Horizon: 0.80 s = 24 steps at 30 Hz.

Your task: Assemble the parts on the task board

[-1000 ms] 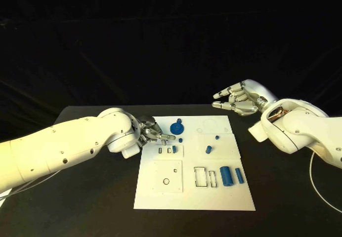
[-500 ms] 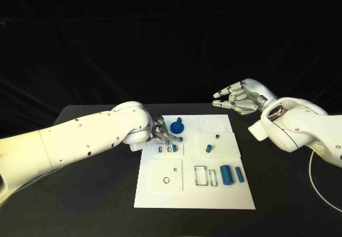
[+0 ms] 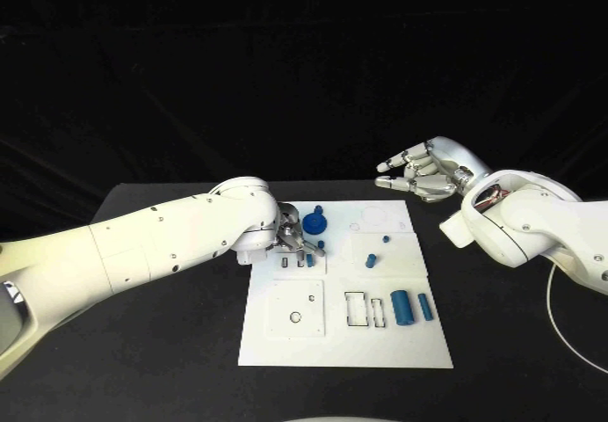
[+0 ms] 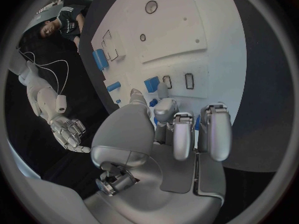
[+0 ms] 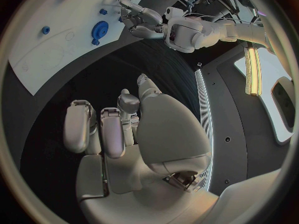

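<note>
Your head view looks down on the bench (image 3: 165, 352) and task board (image 3: 344, 343) from above. Each wrist camera sits close behind its own robot hand; all three views share the board.

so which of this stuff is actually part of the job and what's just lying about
Job:
board
blue cylinders
blue disc
small blue pegs
left hand, fingers on the board by the slots

Not the job:
right hand, raised off the board, holding nothing
table
</note>
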{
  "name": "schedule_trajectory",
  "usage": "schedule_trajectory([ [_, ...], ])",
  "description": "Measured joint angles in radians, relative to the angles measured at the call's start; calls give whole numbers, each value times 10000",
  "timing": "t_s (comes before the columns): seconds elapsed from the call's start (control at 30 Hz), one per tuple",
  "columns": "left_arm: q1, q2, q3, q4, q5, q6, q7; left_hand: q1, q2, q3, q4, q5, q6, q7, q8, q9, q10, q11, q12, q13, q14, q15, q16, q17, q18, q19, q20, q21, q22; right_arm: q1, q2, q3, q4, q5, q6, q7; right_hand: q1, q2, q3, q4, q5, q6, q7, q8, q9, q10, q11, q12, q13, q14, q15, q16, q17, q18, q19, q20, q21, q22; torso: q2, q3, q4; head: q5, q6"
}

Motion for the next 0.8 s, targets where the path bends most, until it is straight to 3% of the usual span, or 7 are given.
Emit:
schedule_trajectory([
  [0.27, 1, 130, -15, -123, -49, 160, -32, 111, 110, -27, -28, 0, -101, -30, 94, 147, 0, 0, 24, 21, -13, -13, 0, -1, 1, 36, -36, 0, -1, 0, 15, -3, -18, -31, 43, 0, 0, 0, 0, 0, 0, 0, 0, 0, -1, 0, 0, 0, 0, 0, 0, -36, -1, 9, 0, 0, 0, -11, -6, -6, 9, -26, -28],
  [0.37, 1, 154, -16, -144, -61, 192, -42, 170, 170, -27, -28, 0, -101, -31, 129, 200, 0, 0, 41, 27, -35, -35, 0, -1, -150, 36, -36, 0, -1, 0, 24, -3, -30, -40, 57, 0, 0, 0, 0, 0, 0, 0, 0, 0, -1, 0, 0, 0, 1, 0, 0, -38, -2, 155, 0, 0, 0, -11, -8, -6, 11, -35, -36],
  [0.53, 2, 194, -17, -159, -70, 222, -51, 278, 269, -27, -28, 0, -175, -33, 186, 301, 0, 0, 41, 27, -35, -35, 0, -2, -150, 36, -36, 22, -2, 0, 46, -5, -59, -50, 87, -6, 0, 0, -26, -28, 60, 0, 0, 0, -2, 0, 0, 0, -14, 0, 0, -39, -2, 156, 1, 0, -40, -32, -12, -7, 20, -47, -47],
  [0.8, 2, 253, -18, -198, -79, 250, -58, 1019, 465, 250, -304, 0, -319, -32, 271, 529, 0, 1, 41, 26, -35, -35, 0, -3, -150, 36, -36, 51, -3, 0, 81, -8, -90, -58, 139, -20, 0, 0, -26, -28, 102, 0, 0, 0, -2, 0, 0, 0, -13, 0, 0, -38, -3, 156, -6, -6, -39, -42, -8, -6, 21, -43, -76],
])
